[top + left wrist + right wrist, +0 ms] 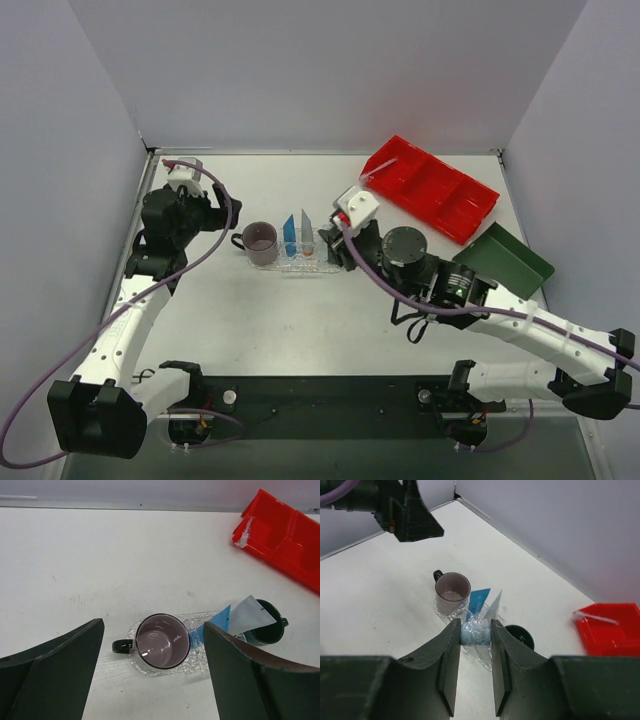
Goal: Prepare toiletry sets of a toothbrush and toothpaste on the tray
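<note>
Over the white table (300,320), the right gripper (475,626) is pinching a wrapped toothbrush (476,636) above the tray (197,662); the left gripper (216,213) is gaping wide.

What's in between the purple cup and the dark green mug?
Two little tubes, a blue tube and a white tube, stand between the purple cup and the green mug, on the clear tray. The left wrist view shows it best.

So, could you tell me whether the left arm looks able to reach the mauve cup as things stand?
Probably yes: the left hand is open, facing the mauve cup with nothing between them, while the right hand grips a clear-wrapped item at the tray's other end.
</note>
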Tool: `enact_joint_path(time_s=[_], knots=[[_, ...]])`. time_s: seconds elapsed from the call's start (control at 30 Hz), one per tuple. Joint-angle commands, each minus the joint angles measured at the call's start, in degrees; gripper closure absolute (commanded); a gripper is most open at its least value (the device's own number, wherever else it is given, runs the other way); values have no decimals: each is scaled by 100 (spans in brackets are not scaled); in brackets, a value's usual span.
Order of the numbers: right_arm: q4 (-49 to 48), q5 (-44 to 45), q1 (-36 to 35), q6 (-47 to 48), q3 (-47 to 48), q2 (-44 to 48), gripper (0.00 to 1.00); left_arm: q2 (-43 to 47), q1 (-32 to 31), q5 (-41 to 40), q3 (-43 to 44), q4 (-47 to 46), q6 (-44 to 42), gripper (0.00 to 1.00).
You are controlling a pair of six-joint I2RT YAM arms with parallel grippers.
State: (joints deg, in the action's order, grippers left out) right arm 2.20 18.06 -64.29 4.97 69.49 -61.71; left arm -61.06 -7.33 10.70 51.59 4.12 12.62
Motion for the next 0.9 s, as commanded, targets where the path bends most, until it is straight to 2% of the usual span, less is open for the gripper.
enact_joint_path(time_s=[0.0, 0.17, 0.37, 0.87], knots=[[-1265, -654, -206, 961, -86, -690, 100, 129, 4, -507, 97, 37, 101, 9], [-1458, -1076, -268, 1190, 196, -1509, 100, 191, 13, -595, 123, 80, -40, 9], [-1643, -919, -400, 1647, 495, -2396, 100, 208, 4, -622, 149, 115, -102, 9], [-1871, -383, -470, 2192, 759, -2732, 100, 182, 4, -604, 184, 168, -146, 9]])
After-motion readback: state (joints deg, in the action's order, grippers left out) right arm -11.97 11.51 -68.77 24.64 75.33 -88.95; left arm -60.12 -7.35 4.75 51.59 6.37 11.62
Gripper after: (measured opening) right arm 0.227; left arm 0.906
